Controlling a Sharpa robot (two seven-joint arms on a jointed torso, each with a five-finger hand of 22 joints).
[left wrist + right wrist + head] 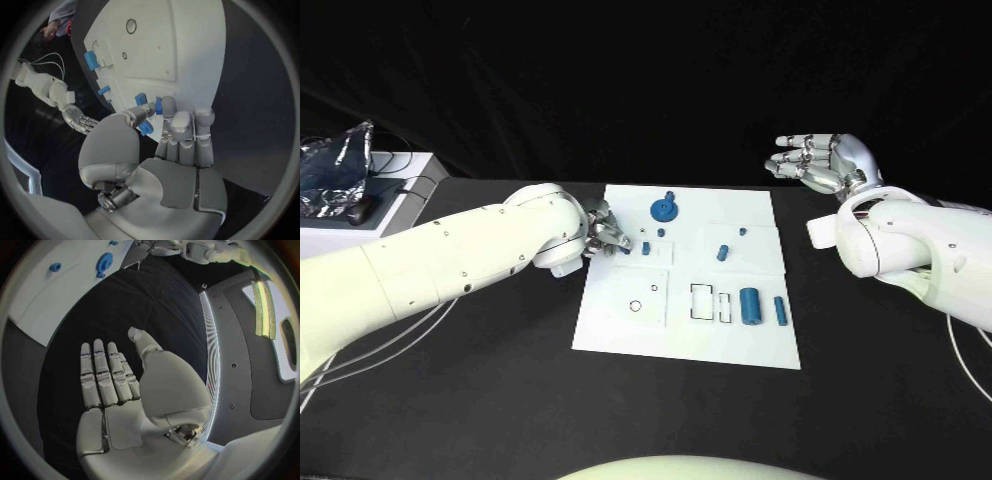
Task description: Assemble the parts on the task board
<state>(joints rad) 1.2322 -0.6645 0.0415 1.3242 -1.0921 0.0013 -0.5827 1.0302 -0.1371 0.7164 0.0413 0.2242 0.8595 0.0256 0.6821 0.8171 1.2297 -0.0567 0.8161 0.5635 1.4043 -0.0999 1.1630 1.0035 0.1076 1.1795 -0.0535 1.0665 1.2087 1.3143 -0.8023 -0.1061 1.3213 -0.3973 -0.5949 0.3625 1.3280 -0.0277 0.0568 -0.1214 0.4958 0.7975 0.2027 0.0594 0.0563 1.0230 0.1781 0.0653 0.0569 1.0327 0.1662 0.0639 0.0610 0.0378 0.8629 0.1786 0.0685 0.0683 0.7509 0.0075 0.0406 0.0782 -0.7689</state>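
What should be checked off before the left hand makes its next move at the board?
1. Left hand at the task board edge: ok.
2. Its fingers around a small blue part: ok; firm grip: cannot tell.
3. Right hand off the board, fingers apart, holding nothing: ok.
4. Blue gear lying at the board's far edge: ok.
5. Blue cylinder lying beside the rectangular outlines: ok.

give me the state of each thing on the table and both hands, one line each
left hand: at the board's left edge, fingers curled around a small blue part
right hand: off the board, raised, fingers spread, holding nothing
task board: flat on the black table
blue gear: on the board near its far edge
blue cylinder: lying on its side on the board
small blue part: between the left hand's thumb and fingers
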